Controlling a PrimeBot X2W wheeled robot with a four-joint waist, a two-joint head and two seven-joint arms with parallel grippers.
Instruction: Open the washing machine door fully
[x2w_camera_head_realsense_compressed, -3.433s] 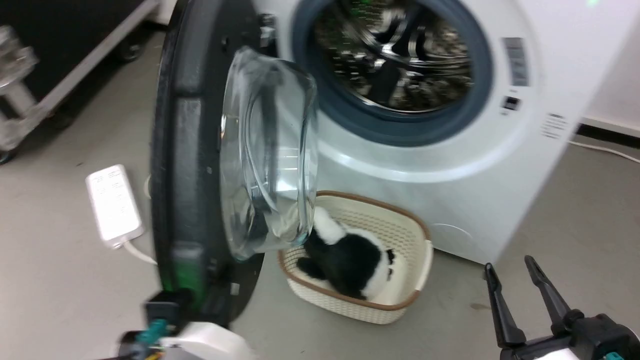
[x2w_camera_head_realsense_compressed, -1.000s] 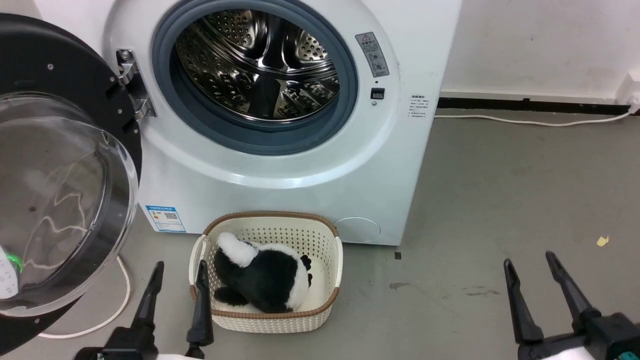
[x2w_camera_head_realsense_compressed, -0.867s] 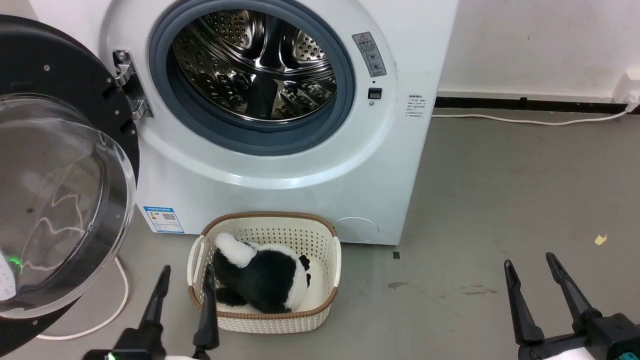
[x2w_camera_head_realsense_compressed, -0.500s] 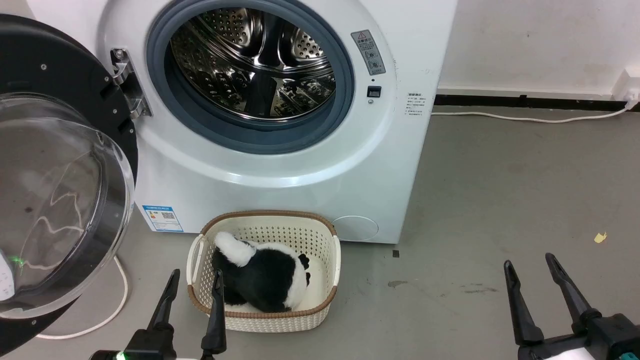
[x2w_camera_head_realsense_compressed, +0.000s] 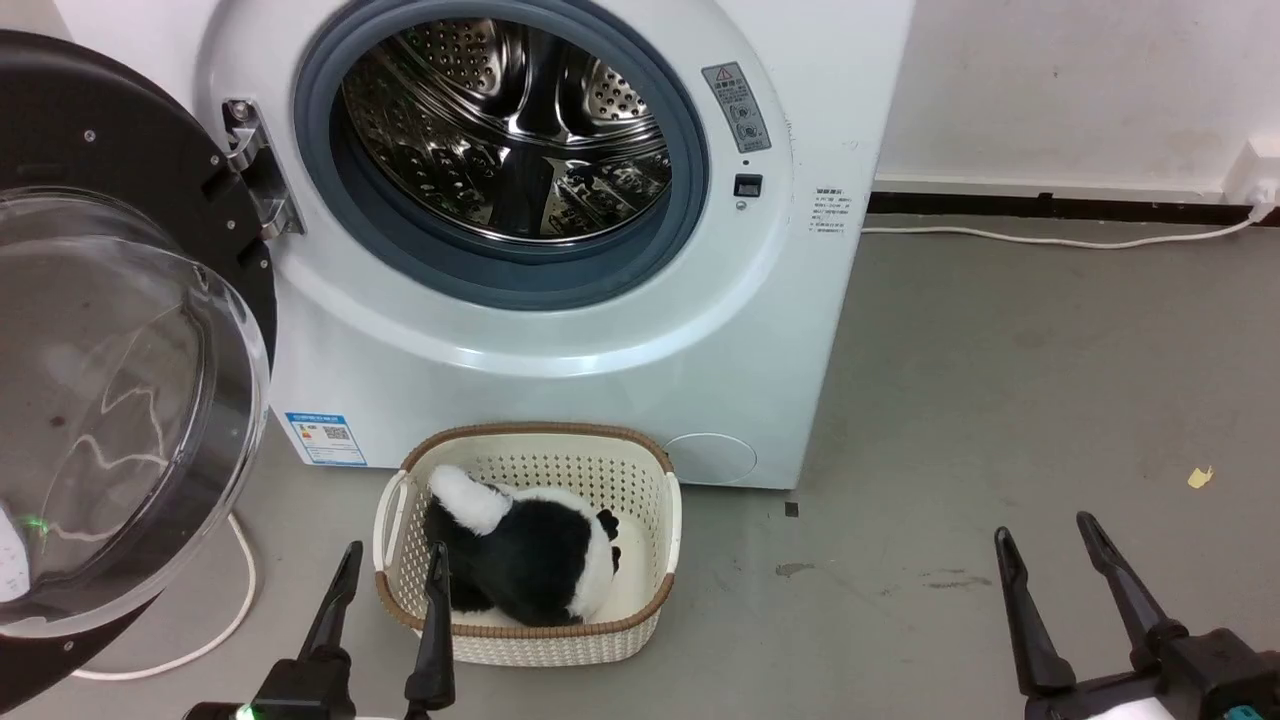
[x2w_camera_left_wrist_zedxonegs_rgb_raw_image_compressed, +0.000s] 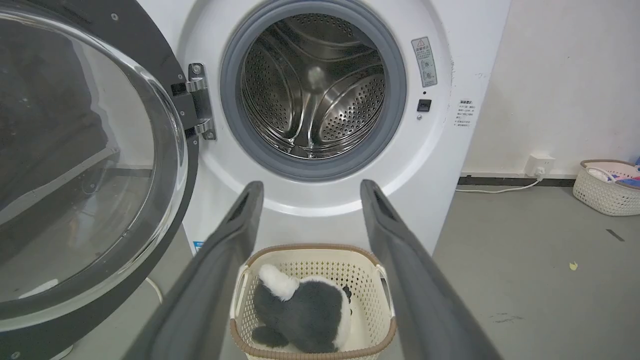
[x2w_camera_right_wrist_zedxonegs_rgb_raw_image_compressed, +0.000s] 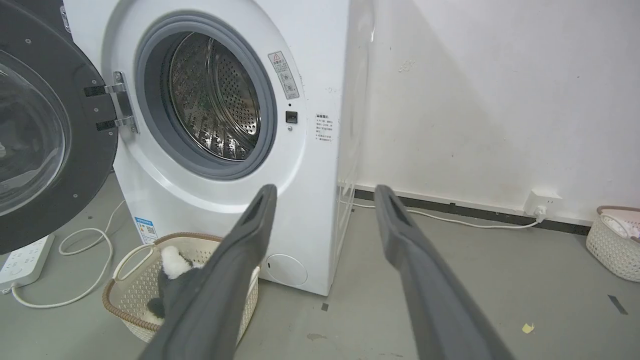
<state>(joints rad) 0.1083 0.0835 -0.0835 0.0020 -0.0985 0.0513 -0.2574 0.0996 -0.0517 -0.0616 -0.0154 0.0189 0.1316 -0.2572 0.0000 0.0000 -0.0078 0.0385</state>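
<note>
The large round glossy black washing machine door (x2w_camera_head_realsense_compressed: 110, 360), with a bulging clear glass bowl at its centre, stands swung wide to the left of the big white front-loading washing machine (x2w_camera_head_realsense_compressed: 560, 340). It hangs on a metal hinge (x2w_camera_head_realsense_compressed: 255, 165) at the left edge of the grey rubber-ringed opening. Its inner face and bowl turn out toward the room, and the perforated steel drum (x2w_camera_head_realsense_compressed: 510, 140) lies open to view.

On the grey floor (x2w_camera_head_realsense_compressed: 1000, 380), just in front of the machine, sits a small cream perforated basket with a brown rim (x2w_camera_head_realsense_compressed: 540, 432). A black-and-white plush toy (x2w_camera_head_realsense_compressed: 530, 560) lies inside it.

The left hand (x2w_camera_head_realsense_compressed: 395, 548) hovers low at the basket's near left corner. Its two long dark fingers are spread and grasp nothing, well apart from the door. The right hand (x2w_camera_head_realsense_compressed: 1042, 528) hangs over bare floor off to the machine's right, likewise released and empty.

A white cable (x2w_camera_head_realsense_compressed: 240, 600) curls on the floor under the door's lower edge, and a white power strip (x2w_camera_right_wrist_zedxonegs_rgb_raw_image_compressed: 22, 260) lies near it. Another cream basket (x2w_camera_right_wrist_zedxonegs_rgb_raw_image_compressed: 612, 240) stands by the wall, well off to the right.
</note>
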